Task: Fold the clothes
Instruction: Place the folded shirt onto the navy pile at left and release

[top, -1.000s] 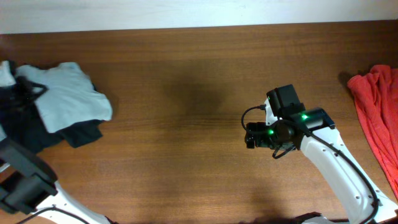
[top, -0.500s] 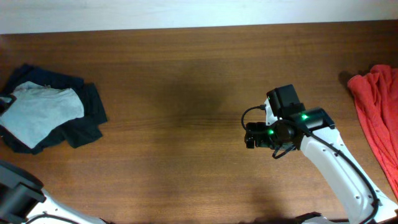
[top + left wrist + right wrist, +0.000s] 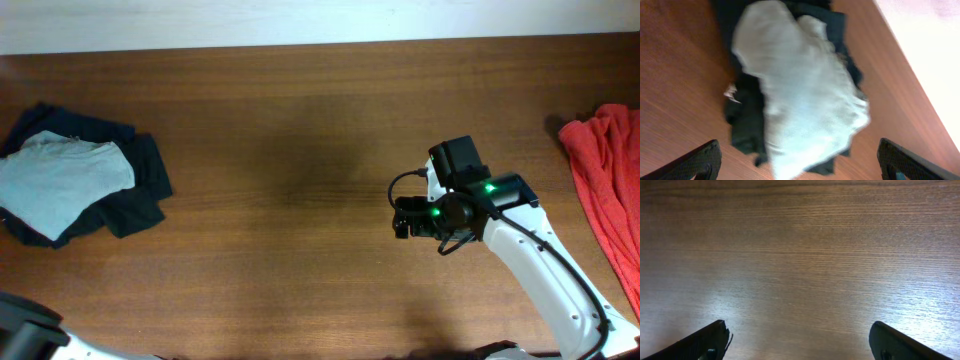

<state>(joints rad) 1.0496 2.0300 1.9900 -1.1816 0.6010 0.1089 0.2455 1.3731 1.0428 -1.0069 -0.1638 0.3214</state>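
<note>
Left wrist | pale T-shirt beyond wide-spread left claw | seemingly apart

- Overhead camera looks straight down on the wooden table from far off, catching the pale T-shirt at the left edge and the red garment at the right.
- Left wrist camera peers down from close in, blurred, at that same pale T-shirt on the navy garment, so it shares this patch with overhead.
- Right wrist camera sits close over bare table.
</note>
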